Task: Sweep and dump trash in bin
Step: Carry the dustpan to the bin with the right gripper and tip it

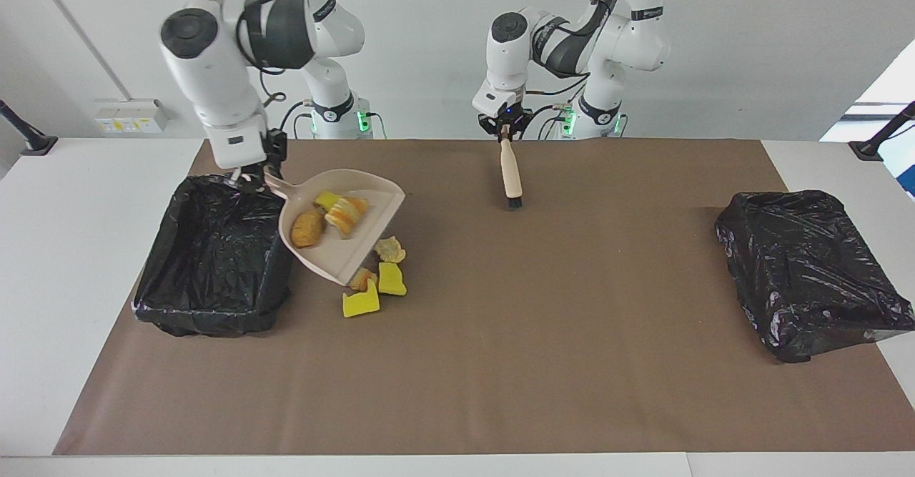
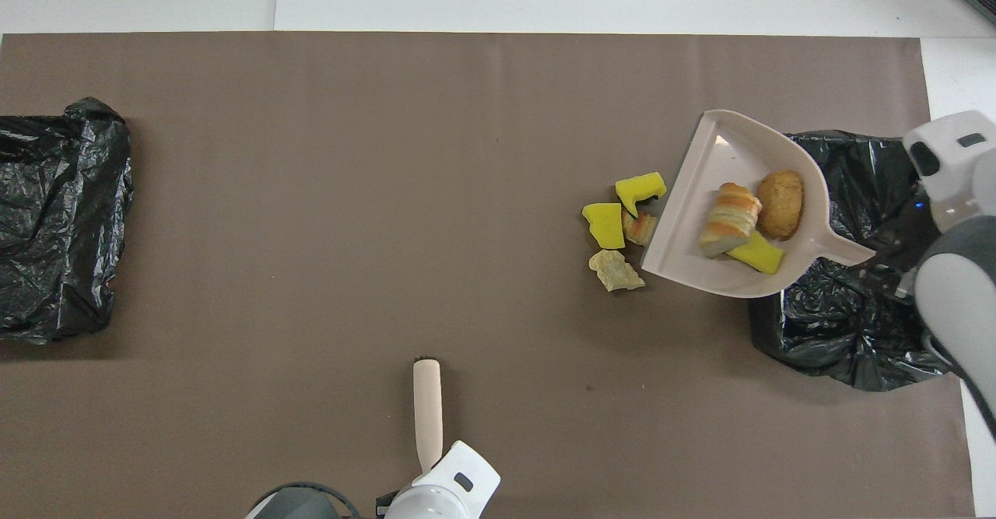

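Observation:
My right gripper (image 1: pixel 257 176) is shut on the handle of the pale pink dustpan (image 1: pixel 343 257), held in the air and tilted. The handle end is over the edge of the black-lined bin (image 1: pixel 214 255); the pan's mouth hangs over the mat. Three pieces of trash lie in the pan (image 2: pixel 708 161): a brown lump (image 2: pixel 780 205), a striped piece (image 2: pixel 727 219) and a yellow chunk (image 2: pixel 755 253). Several more scraps (image 2: pixel 604 223) lie on the mat beside the bin (image 2: pixel 840 324). My left gripper (image 1: pixel 505 130) is shut on the brush (image 1: pixel 510 176), bristles down.
A second black bag-lined box (image 1: pixel 808 269) sits at the left arm's end of the table. The brown mat (image 1: pixel 500 362) covers most of the table, with white tabletop around it.

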Controlling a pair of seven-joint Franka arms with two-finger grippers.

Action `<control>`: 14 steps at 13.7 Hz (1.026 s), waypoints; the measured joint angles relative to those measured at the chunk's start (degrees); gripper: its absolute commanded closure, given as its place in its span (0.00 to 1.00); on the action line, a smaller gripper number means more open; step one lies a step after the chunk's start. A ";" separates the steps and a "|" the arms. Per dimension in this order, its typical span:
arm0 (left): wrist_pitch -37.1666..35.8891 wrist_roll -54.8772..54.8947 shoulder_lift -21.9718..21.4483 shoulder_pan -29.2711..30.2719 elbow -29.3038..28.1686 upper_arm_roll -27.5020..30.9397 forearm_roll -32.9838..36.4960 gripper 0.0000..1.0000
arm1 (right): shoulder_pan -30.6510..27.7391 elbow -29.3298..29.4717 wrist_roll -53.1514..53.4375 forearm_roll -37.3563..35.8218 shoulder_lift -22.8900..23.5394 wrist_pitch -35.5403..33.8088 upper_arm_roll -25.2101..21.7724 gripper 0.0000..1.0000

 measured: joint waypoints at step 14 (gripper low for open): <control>-3.12 18.12 6.15 14.08 10.86 2.55 -0.10 0.00 | -13.64 4.11 -23.10 -36.15 6.19 15.34 -0.09 1.00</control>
